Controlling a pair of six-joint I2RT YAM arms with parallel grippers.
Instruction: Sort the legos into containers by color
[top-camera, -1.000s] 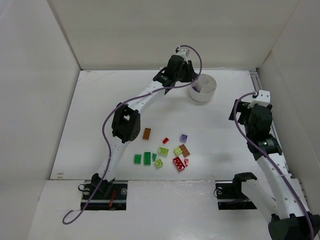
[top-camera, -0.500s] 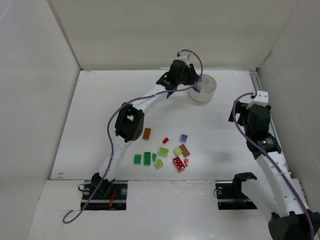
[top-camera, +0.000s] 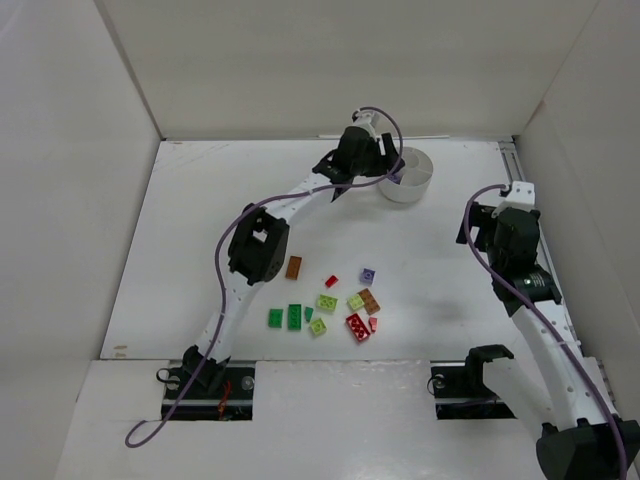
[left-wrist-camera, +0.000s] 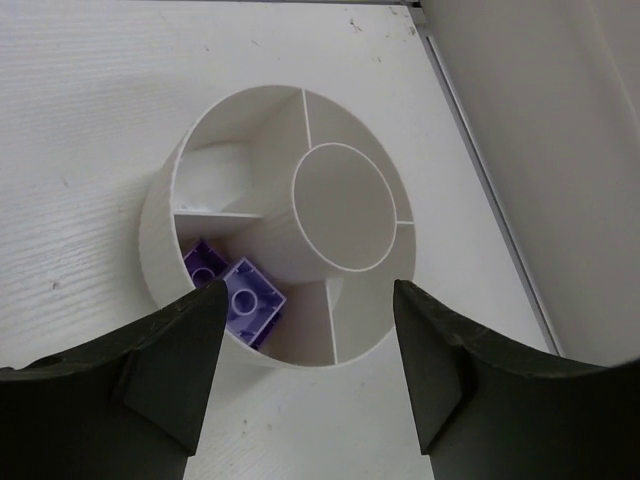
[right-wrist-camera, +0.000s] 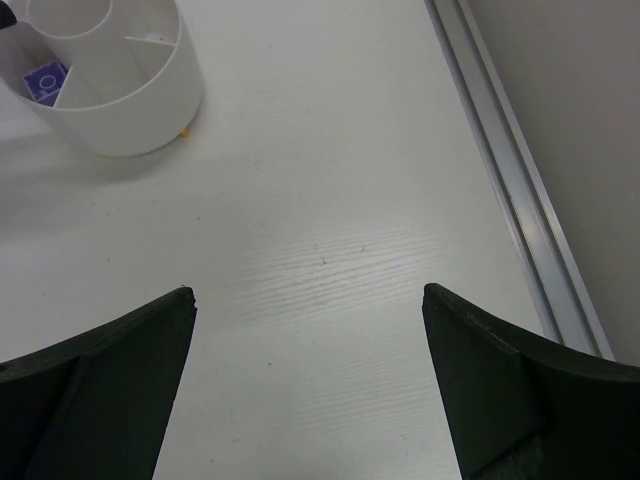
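The left gripper (left-wrist-camera: 308, 295) hovers above the dish (left-wrist-camera: 165, 230), jaws wide and empty; purple legos (left-wrist-camera: 245, 300) lie in one wedge, so rise straight up clear of the rim

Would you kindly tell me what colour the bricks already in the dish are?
The bricks are purple; clearest in the left wrist view.

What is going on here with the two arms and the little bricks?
The left gripper hangs open over the white dish and holds nothing. Purple bricks lie in one wedge compartment of it; the other compartments in view look empty. The rest of the legos lie loose on the table near the arm bases. The right gripper is open over the table beside the dish.
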